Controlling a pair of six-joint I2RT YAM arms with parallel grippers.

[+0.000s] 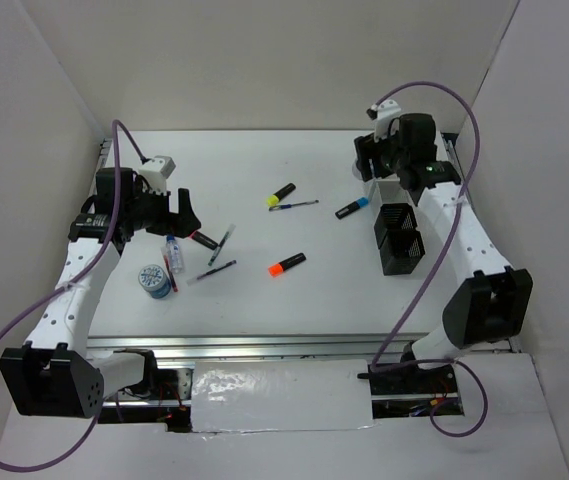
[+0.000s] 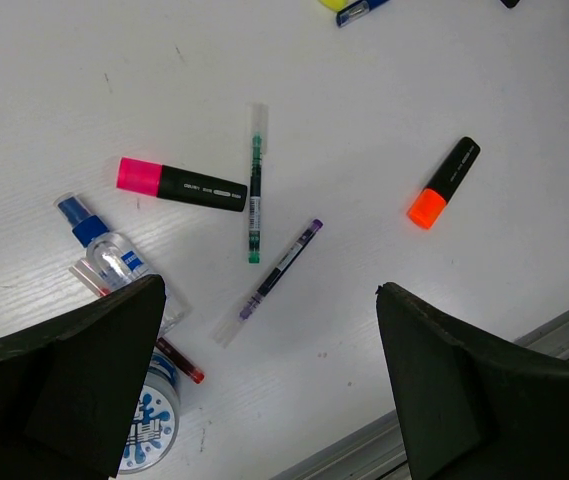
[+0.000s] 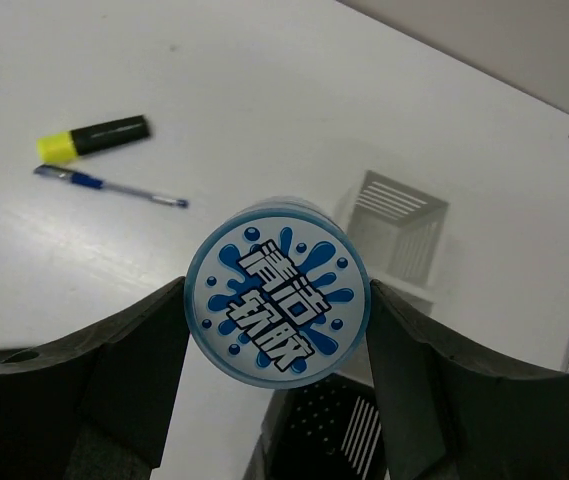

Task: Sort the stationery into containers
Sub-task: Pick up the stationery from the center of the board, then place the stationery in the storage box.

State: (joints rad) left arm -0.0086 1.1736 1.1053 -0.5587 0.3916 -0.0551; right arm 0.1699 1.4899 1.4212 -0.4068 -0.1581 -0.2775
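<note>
My right gripper (image 3: 276, 292) is shut on a round blue-white tub (image 3: 278, 255) and holds it in the air over a white mesh bin (image 3: 396, 228) and a black bin (image 3: 329, 432). From above, that gripper (image 1: 388, 160) hangs at the far right by the row of bins (image 1: 400, 240). My left gripper (image 2: 269, 385) stands open above the table with nothing between its fingers. Below it lie a pink highlighter (image 2: 179, 184), a green pen (image 2: 255, 195), a purple pen (image 2: 280, 266), a clear bottle (image 2: 110, 251) and a second tub.
An orange highlighter (image 1: 287, 264) lies mid-table. A yellow highlighter (image 1: 282, 193), a blue pen (image 1: 300, 206) and a blue-capped highlighter (image 1: 352, 208) lie farther back. A red-tipped pen (image 2: 180, 361) rests by the tub. The table's metal front rail (image 1: 264, 345) runs along the near edge.
</note>
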